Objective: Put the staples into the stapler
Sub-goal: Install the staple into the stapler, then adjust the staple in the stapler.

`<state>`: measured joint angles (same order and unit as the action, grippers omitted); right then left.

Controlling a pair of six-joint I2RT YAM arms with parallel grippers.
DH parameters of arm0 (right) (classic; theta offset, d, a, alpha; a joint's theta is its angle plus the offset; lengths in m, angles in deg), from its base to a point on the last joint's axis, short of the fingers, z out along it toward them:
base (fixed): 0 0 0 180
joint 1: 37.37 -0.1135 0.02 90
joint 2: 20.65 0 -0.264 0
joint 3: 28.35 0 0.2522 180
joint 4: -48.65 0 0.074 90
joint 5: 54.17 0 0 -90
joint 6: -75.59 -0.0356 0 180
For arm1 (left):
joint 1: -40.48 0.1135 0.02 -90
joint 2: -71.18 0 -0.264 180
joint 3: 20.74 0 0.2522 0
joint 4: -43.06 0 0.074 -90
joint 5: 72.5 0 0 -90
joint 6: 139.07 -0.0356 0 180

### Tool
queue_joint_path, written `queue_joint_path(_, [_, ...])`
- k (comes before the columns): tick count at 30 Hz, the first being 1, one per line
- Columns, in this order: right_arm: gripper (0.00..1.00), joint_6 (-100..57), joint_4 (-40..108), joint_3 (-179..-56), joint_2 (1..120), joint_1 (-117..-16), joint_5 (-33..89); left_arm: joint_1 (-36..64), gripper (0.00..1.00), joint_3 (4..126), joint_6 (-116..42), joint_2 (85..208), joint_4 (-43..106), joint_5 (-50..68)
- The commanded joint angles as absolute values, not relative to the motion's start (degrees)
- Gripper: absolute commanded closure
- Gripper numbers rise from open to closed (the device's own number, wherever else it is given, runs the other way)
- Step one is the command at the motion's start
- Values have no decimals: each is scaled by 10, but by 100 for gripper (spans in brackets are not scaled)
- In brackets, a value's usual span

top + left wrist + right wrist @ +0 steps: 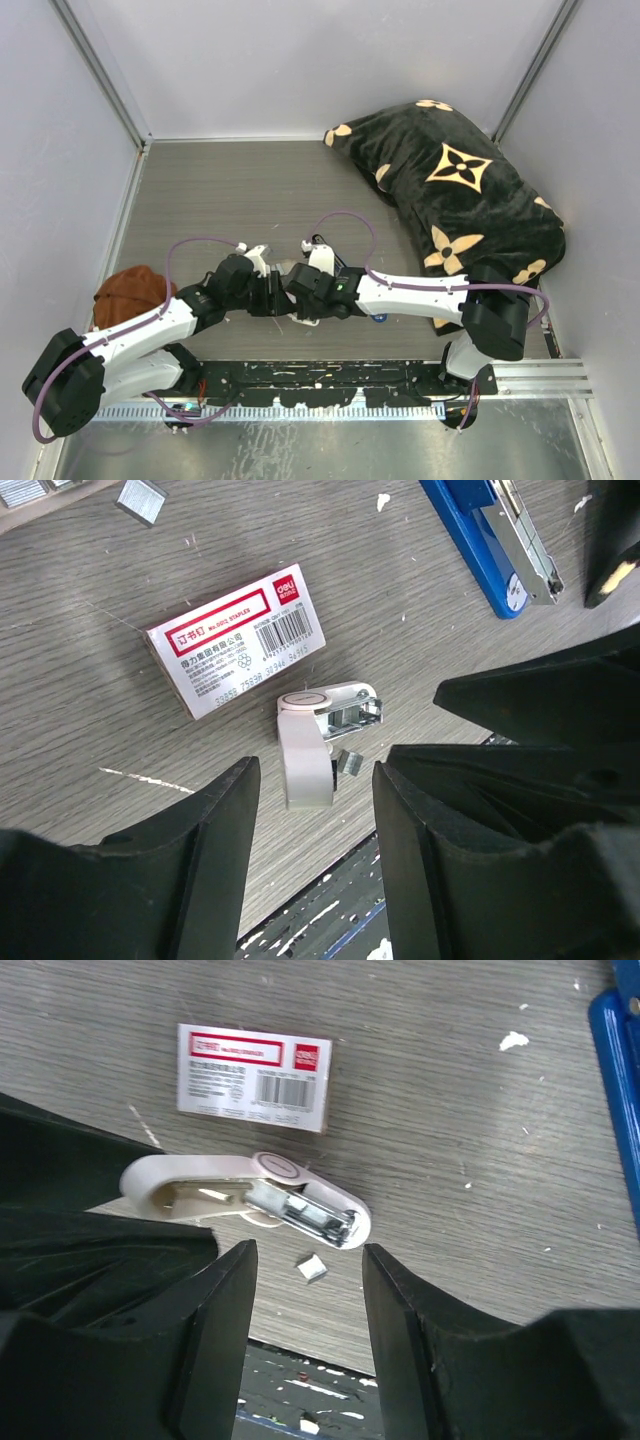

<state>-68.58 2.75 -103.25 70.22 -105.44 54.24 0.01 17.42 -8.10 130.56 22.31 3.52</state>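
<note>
Staples (140,500) first: on my left wrist cam they show up as a small silvery-grey ribbed block lying flat on the wood-grain table (90,710). They're in the far top-left corner of that view, well apart from where the arms are working. There's more of the same grey stuff just beside it, but the frame edge cuts it off, so I can't tell much. The stapler (490,540) is over on the opposite side, top right. It's a slim blue body lying at a slant with its silver metal channel exposed, and it's nowhere near touching the staples. Between the two sits the red-and-white staple box (235,645), flat with the label up. Just below that is a white oblong piece (305,745), hinged open with shiny metal innards, and a tiny silvery scrap (350,761) right beside it. My left gripper (316,790) hangs over the white piece, jaws apart and holding nothing. The right gripper (307,1260) also has its fingers spread and empty, with the white piece just past its fingertips. On the overhead cam both arms meet nose to nose mid-table, with a black flower-print pillow (460,200) off to the right and a brown bundle (130,290) on the left.
</note>
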Motion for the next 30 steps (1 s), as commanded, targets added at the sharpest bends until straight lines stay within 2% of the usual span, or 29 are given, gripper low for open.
queue_joint_path(1, [47,-691,46,-1010,684,-1047,554,2,48,184,-79,1293,272,14])
queue_joint_path(7, [42,-693,68,-971,655,-1034,539,3,40,175,-78,1282,275,19])
queue_joint_path(17, [36,-674,125,-898,583,-996,494,8,35,167,-74,1253,255,31])
queue_joint_path(30, [36,-630,165,-930,659,-994,453,17,32,146,-35,1244,279,19])
